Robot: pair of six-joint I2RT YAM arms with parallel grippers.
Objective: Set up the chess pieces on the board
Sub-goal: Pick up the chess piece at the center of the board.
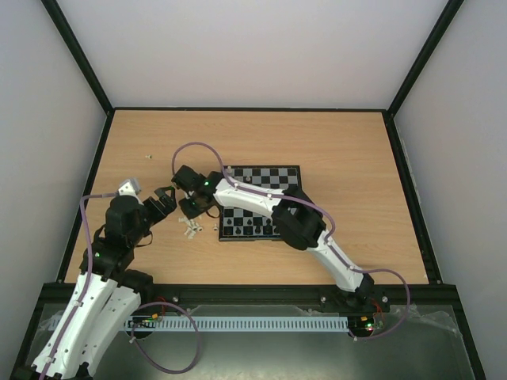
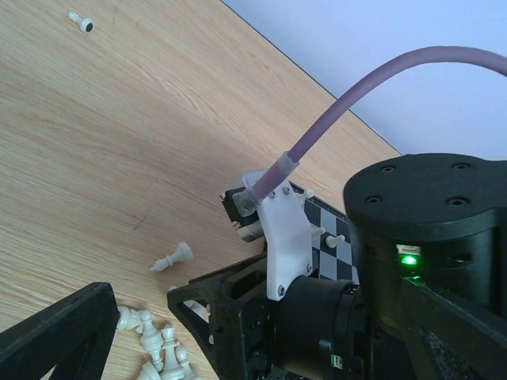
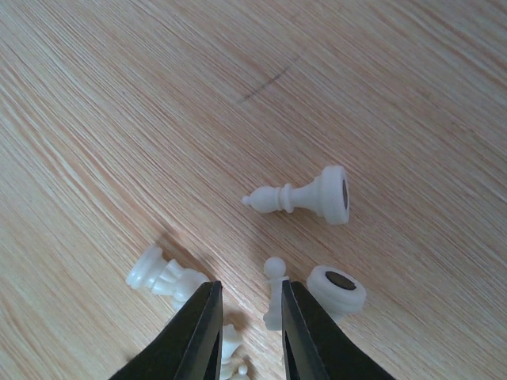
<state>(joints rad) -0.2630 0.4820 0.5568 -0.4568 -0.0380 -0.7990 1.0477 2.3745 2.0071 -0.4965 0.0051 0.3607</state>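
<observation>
The board (image 1: 273, 176) lies mid-table, with black chessmen (image 1: 250, 229) along its near rows. A heap of cream-white pieces (image 1: 192, 229) lies on the wood left of the board. My right gripper (image 1: 190, 210) hovers over that heap. In the right wrist view the gripper (image 3: 249, 317) is open, and a white pawn (image 3: 274, 294) lies between the fingers, close to the right finger (image 3: 305, 336). A bishop (image 3: 305, 195) and a rook (image 3: 162, 273) lie beside it. My left gripper (image 1: 164, 200) is open and empty just left of the right gripper.
A lone white piece (image 1: 148, 156) lies far left on the table and also shows in the left wrist view (image 2: 81, 21). The right arm's wrist (image 2: 428, 237) fills the left wrist view, with the board's corner (image 2: 342, 255) behind it. Black frame rails edge the table.
</observation>
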